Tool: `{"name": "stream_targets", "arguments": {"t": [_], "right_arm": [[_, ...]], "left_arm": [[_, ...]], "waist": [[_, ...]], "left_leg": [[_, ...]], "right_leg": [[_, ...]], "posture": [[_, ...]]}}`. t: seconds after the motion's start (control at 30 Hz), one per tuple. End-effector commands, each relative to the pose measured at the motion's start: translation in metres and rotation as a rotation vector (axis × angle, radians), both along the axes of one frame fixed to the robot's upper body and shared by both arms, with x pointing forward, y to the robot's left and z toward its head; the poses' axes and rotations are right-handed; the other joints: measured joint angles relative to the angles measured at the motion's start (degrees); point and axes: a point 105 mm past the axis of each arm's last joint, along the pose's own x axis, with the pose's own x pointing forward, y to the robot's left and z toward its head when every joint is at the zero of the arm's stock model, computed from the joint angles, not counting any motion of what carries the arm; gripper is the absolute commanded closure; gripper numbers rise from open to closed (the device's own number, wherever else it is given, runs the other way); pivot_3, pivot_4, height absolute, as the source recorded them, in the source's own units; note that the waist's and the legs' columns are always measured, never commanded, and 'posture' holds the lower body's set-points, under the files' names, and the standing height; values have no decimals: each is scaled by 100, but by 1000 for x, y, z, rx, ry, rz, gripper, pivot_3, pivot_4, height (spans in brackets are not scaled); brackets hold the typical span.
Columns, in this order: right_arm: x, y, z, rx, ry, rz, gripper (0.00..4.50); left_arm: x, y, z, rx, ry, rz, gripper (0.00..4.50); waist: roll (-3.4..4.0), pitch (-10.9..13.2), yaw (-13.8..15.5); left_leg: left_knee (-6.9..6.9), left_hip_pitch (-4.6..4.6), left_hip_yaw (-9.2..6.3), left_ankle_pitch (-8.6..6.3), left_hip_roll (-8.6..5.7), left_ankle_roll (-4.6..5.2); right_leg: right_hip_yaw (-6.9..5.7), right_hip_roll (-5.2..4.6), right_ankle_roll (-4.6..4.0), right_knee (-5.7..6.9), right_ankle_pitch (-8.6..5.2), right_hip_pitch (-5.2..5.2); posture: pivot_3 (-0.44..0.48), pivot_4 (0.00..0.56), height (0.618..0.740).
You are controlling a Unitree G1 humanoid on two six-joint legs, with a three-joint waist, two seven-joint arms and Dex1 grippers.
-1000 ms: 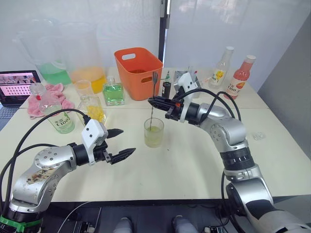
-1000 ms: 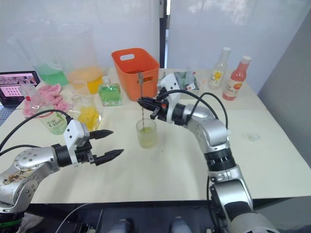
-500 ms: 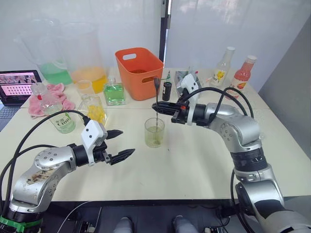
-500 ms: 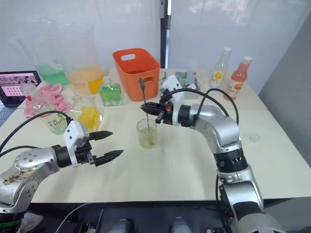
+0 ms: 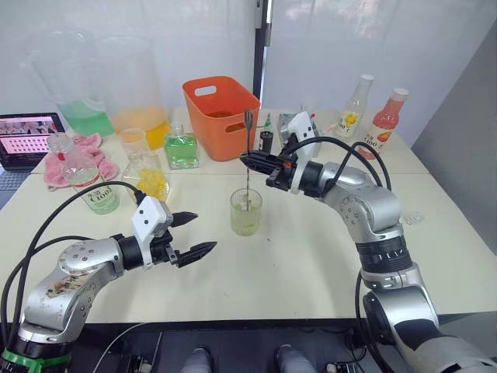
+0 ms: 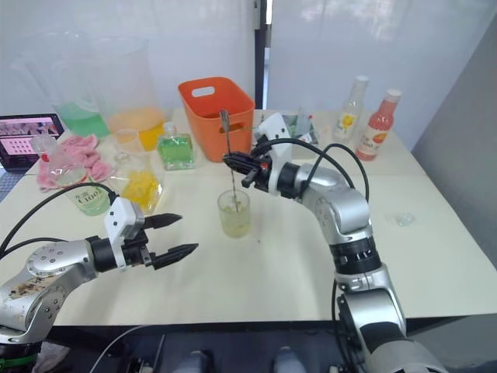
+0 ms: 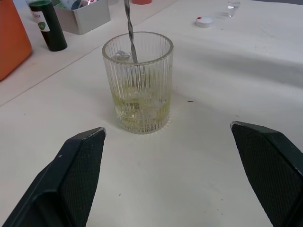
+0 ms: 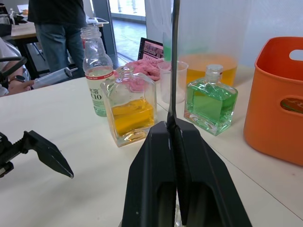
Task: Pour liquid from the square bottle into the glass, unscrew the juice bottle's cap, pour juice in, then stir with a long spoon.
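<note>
- Left eye view: at frame centre we see the clear ribbed tumbler, the glass (image 5: 246, 212), holding pale yellow-green liquid. Our right gripper (image 5: 250, 161), just above it, has its black fingers clamped on the thin silver long spoon (image 5: 248, 155), whose stem drops into the glass. At lower left our left gripper (image 5: 196, 235) hovers with fingers spread wide, holding nothing.
- Right eye view: the green-labelled clear plastic juice bottle (image 6: 88, 196) stands at mid left, well apart from the glass, beside a square bottle of amber liquid (image 6: 140, 182).
- Left wrist view: the twisted stem enters the glass near its far rim; a small white cap (image 7: 204, 21) lies on the table (image 7: 199, 156) at upper right.
- Right wrist view: the stem rises straight from between the closed fingers.
- We judge stirring is in hand. To do it well, we should circle gently, keep the stem upright, and avoid knocking the rim, since nothing steadies the glass.
</note>
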Motion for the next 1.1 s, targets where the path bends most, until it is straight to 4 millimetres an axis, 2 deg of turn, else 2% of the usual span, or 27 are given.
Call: {"name": "stream_targets", "arguments": {"t": [0.03, 0.23, 0.4, 0.57, 0.77, 0.97, 1.1], "right_arm": [[-6, 6, 16, 12, -60, 37, 4500], [-18, 16, 10, -1, -29, 111, 4500], [-27, 10, -3, -61, 8, 141, 4500], [-18, -8, -6, -108, 1, 81, 4500], [-8, -13, 1, -105, -53, 19, 4500], [0, 5, 15, -38, -108, 21, 4500], [-9, 18, 16, -4, -98, 88, 4500]], "left_arm": [[-2, -1, 7, -2, -43, -2, 23], [-1, -2, 5, -1, -46, 2, 23], [0, -2, 5, 4, -45, 1, 23], [2, -3, 5, 4, -47, -1, 23], [4, -4, 5, 6, -50, -3, 23], [4, -4, 5, 9, -53, -2, 23], [3, -4, 4, 8, -52, -4, 23]], "waist": [[0, 0, 0], [0, 0, -12], [0, 0, -2], [0, 0, 10], [0, 0, 8], [0, 0, 4], [0, 0, 3]], "left_leg": [[0, 0, 0, 0, 0, 0], [-1, 2, 0, 0, 0, 0], [-3, 3, 0, 0, 0, 0], [-1, 7, 0, 0, 0, 0], [0, 14, 0, 0, 0, 0], [-1, 15, 0, 0, 0, 0], [-2, 14, 0, 0, 0, 0]], "right_leg": [[0, 0, 0, 0, 0, 0], [0, 0, 0, 1, -1, 0], [0, 0, -2, 2, -2, 0], [-1, 0, 7, 1, -7, 5], [0, 0, 14, 1, -17, 10], [0, 0, 14, 2, -12, 10], [0, 0, 6, 3, -7, 10]], "posture": [[0, 150, 725], [0, 150, 725], [0, 150, 725], [0, 150, 725], [0, 150, 725], [0, 150, 725], [0, 150, 725]]}}
